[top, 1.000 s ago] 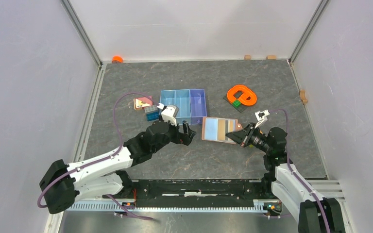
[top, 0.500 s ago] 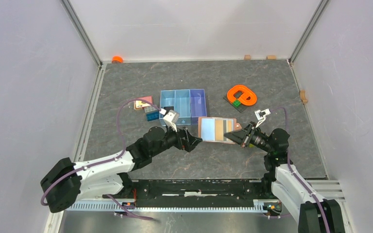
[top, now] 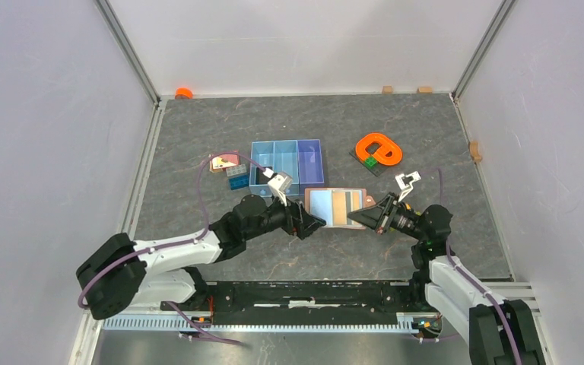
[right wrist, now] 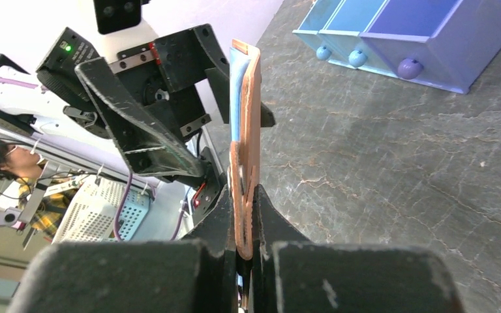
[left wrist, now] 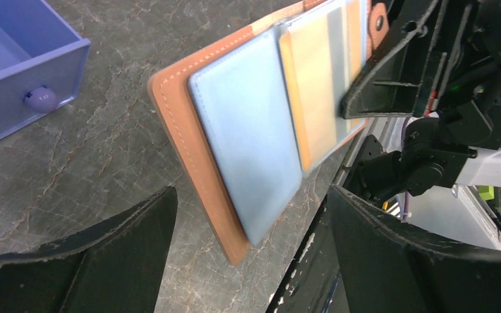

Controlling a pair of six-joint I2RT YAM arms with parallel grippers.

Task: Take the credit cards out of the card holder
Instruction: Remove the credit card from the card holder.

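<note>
Between your two claws, the card holder (top: 334, 207) hangs spread open, its inner pockets facing up toward the overhead camera. Your right gripper (top: 361, 216) is clamped hard on it: the two fingers pinch the salmon-brown edge at the end with the closure tab, and the right wrist view shows the leather squeezed edge-on between the pads. From that grip the wallet stretches straight out ahead of the right claw toward the other arm, and it appears to be lifted off the table (top: 365, 129).

Your left gripper (top: 313, 223) faces the wallet's free end with its jaws spread wide and nothing in them. In the left wrist view, the near corner of the wallet reaches down into the gap between the two fingers and touches neither.

Ahead of the left claw comes first the grey-blue pocket, then, on the half nearer the right claw, a tan credit card (left wrist: 316, 98) tucked in its slot, with a grey stripe beside it. The black card lies in the left compartment of the blue tray.

Beyond the left claw, the blue tray (top: 287, 163) stands just past the wallet's far edge.
</note>
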